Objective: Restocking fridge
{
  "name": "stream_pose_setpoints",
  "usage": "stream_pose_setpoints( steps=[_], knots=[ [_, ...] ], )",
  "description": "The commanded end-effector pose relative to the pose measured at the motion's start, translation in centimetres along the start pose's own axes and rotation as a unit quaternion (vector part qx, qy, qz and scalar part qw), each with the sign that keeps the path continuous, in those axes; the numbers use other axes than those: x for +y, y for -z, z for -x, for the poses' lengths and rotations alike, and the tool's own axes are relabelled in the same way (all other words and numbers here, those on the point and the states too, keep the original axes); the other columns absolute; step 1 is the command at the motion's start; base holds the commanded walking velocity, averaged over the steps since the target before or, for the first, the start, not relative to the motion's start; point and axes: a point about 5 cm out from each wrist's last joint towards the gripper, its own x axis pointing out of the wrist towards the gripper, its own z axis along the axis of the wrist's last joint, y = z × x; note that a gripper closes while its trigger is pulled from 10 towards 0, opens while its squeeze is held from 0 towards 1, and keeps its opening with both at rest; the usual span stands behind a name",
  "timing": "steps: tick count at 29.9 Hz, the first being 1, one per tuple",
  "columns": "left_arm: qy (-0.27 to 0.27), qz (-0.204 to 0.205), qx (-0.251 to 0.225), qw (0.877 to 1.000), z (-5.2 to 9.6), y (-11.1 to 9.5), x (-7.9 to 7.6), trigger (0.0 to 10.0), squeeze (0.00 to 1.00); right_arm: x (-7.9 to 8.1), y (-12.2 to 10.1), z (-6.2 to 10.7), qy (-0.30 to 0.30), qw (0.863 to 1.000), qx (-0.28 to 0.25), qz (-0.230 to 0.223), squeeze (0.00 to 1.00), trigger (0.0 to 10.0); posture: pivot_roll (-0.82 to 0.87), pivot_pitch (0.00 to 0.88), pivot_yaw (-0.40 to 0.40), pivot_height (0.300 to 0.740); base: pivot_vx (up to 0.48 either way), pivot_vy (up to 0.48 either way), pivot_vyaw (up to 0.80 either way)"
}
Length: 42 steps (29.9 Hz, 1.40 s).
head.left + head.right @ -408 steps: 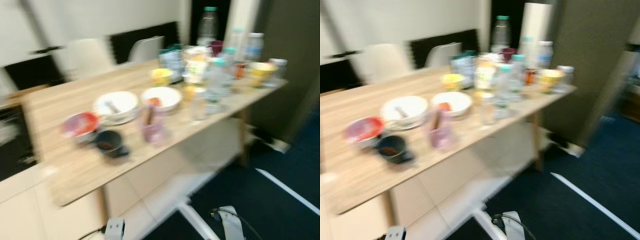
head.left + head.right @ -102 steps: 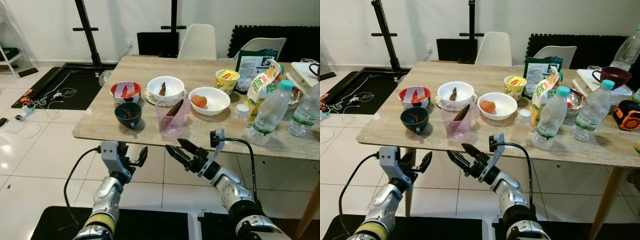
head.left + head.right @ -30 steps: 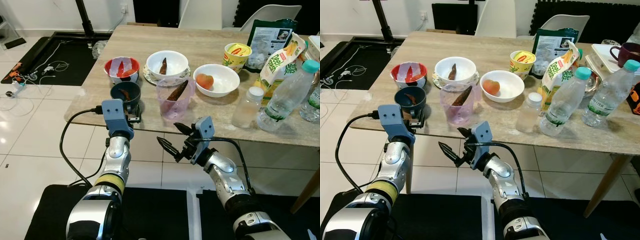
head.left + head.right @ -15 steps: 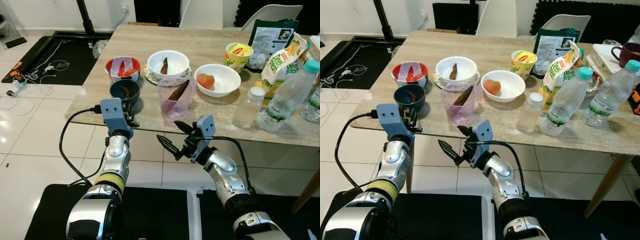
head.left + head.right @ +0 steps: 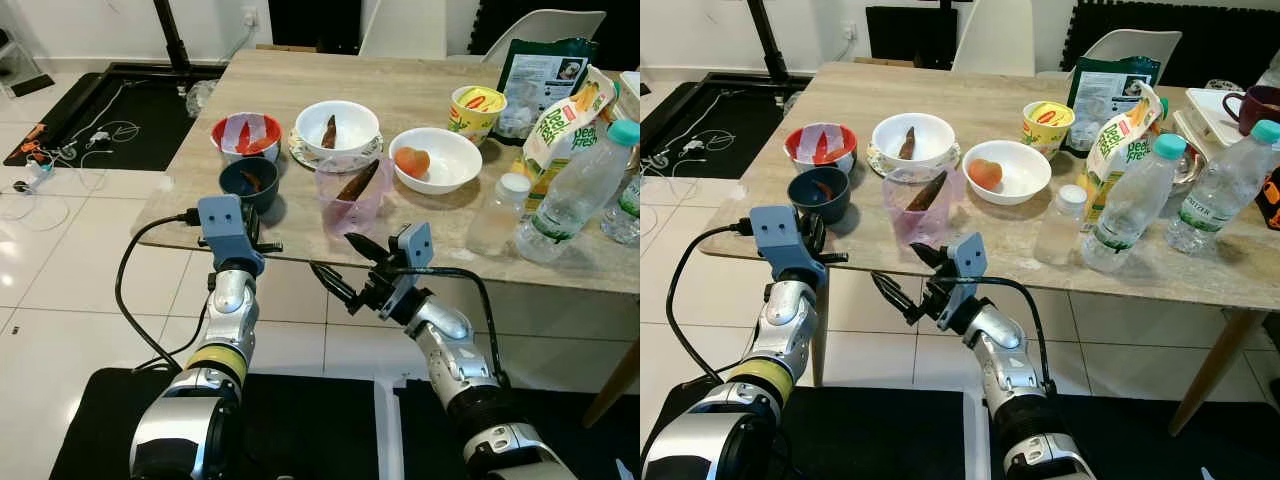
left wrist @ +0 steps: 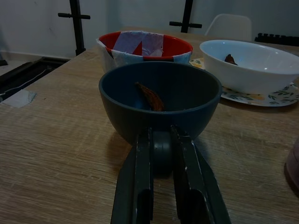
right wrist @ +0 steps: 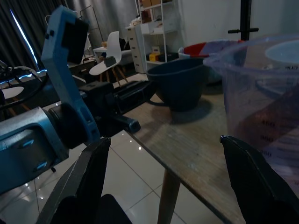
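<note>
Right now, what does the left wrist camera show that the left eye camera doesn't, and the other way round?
Left wrist view: close up, the left gripper pinches the handle of the dark blue cup, with a brown scrap inside. Left eye view: the wide table, the open right gripper near the purple cup, plus a water bottle and a snack bag. Both: that cup, the red bowl and the white bowl.

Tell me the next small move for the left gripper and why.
Probably lift the dark blue cup straight up a little. The left gripper looks closed on the cup's handle, and the cup stands on the table near the edge. The right gripper waits open just short of the purple cup.
</note>
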Motion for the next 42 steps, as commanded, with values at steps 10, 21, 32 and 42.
stream_pose_setpoints(
  steps=[10, 21, 32, 42],
  knots=[
    [0.014, -0.006, -0.016, 1.0, 2.6, 1.0, 4.0, 10.0, 0.0, 0.5, 0.1, 0.2, -0.015, 1.0, -0.005, -0.018, 0.0, 10.0, 0.0, 0.134, 0.021, 0.74, 0.0, 0.0, 0.0],
    [0.017, -0.027, -0.049, 0.998, 4.7, 0.0, 7.3, 10.0, 0.0, 0.5, -0.4, -0.1, -0.036, 0.999, -0.017, -0.028, 0.0, 10.0, 0.03, 0.108, 0.01, 0.74, 0.0, 0.0, 0.0],
    [0.137, -0.024, -0.055, 0.989, 7.1, -0.7, 6.1, 10.0, 0.0, 1.4, -0.8, 0.0, -0.101, 0.994, -0.018, -0.045, 0.0, 10.0, 0.06, 0.09, -0.004, 0.74, 0.0, 0.0, 0.0],
    [0.208, -0.015, -0.048, 0.977, 7.9, -1.6, 4.7, 10.0, 0.0, 1.0, -1.0, 1.0, -0.117, 0.991, -0.015, -0.057, 0.0, 10.0, 0.06, 0.075, -0.004, 0.74, 0.0, 0.0, 0.0]
  ],
)
